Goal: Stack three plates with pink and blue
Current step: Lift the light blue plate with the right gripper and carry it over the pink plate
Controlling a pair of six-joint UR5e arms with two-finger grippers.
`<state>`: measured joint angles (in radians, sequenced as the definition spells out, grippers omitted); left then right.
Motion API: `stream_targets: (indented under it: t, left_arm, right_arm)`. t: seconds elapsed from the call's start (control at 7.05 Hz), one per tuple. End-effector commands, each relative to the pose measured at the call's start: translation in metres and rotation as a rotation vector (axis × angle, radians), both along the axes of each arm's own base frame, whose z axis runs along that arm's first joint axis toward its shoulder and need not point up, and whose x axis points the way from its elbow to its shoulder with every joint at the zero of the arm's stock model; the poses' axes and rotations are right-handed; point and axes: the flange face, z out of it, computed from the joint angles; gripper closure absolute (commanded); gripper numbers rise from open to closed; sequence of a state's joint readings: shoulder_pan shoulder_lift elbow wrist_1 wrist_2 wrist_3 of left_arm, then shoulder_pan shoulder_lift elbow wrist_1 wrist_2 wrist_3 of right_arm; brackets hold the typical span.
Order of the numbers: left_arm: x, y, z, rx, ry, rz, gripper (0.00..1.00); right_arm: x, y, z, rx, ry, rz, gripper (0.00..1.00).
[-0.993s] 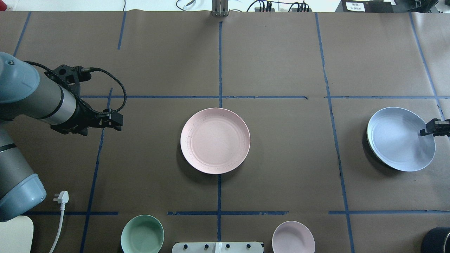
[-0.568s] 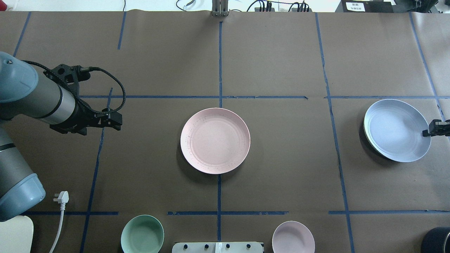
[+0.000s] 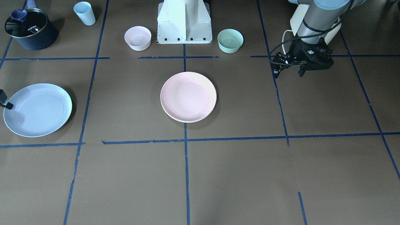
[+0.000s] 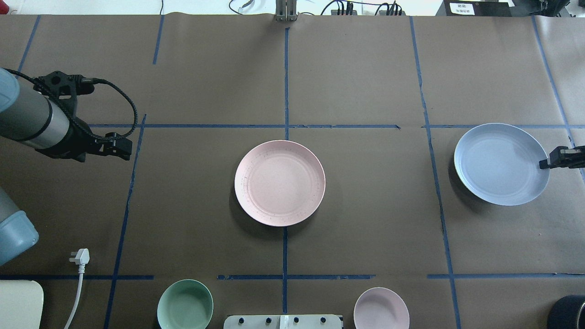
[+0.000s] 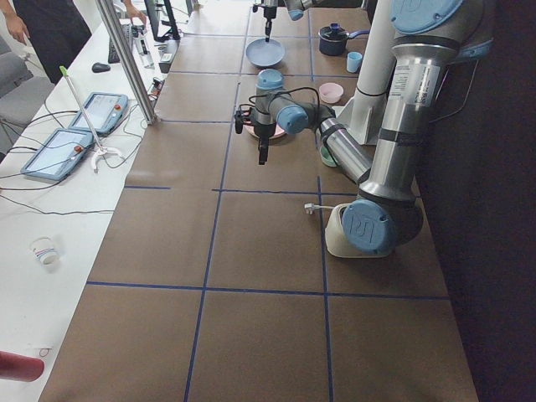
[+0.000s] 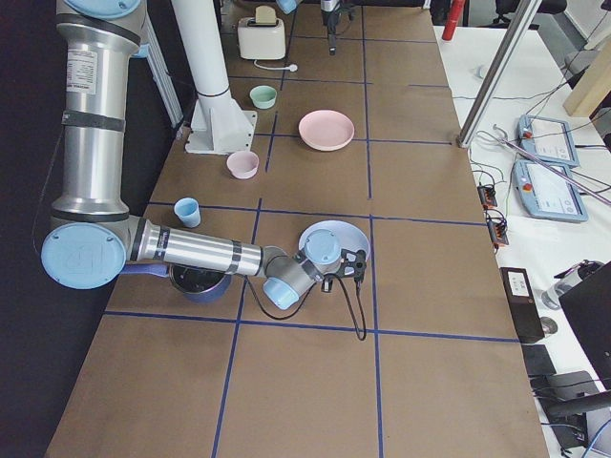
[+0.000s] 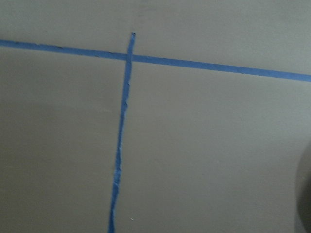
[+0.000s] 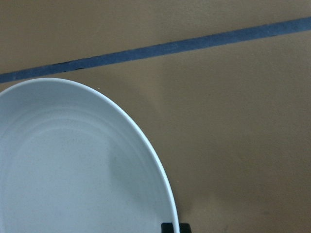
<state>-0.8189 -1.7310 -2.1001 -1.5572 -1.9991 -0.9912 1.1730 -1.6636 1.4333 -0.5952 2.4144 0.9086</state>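
Observation:
The pale pink plate [image 4: 279,183] lies flat at the table's middle; a cream-white rim [image 3: 187,120] shows under its near edge in the front-facing view. The light blue plate [image 4: 502,163] hangs just above the table at the right, over its shadow. My right gripper [image 4: 546,163] is shut on its right rim; the wrist view shows the rim [image 8: 146,145] running into the fingertips. My left gripper [image 4: 98,148] points down over bare paper far left of the pink plate, holds nothing and is open.
A mint-green bowl [image 4: 185,304] and a small pink bowl [image 4: 381,308] stand near the robot base [image 3: 184,22]. A dark pot [image 3: 29,29] and a blue cup [image 3: 84,13] are at the right arm's side. A white plug [image 4: 80,256] lies at the left, on the robot's side of the table.
My right gripper has carried the blue plate leftward and a little farther from the robot, and it now sits more level. My left arm has drawn back to the left and away.

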Motion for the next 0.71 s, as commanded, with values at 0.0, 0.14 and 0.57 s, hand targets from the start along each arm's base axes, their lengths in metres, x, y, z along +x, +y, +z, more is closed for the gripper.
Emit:
stream_targets:
  t: [0.0, 0.14, 0.57]
  left_arm:
    - [-0.048, -0.025, 0.049, 0.058, -0.077, 0.077, 0.00]
    - [-0.063, -0.040, 0.078, 0.042, -0.069, 0.131, 0.00]
    - [-0.148, -0.087, 0.153, 0.093, -0.083, 0.246, 0.00]
  right_arm:
    - [-0.013, -0.028, -0.054, -0.032, -0.082, 0.047, 1.00]
    - [-0.017, -0.033, -0.072, -0.027, -0.118, 0.024, 1.00]
    - [-0.033, -0.065, -0.154, -0.061, -0.215, 0.087, 1.00]
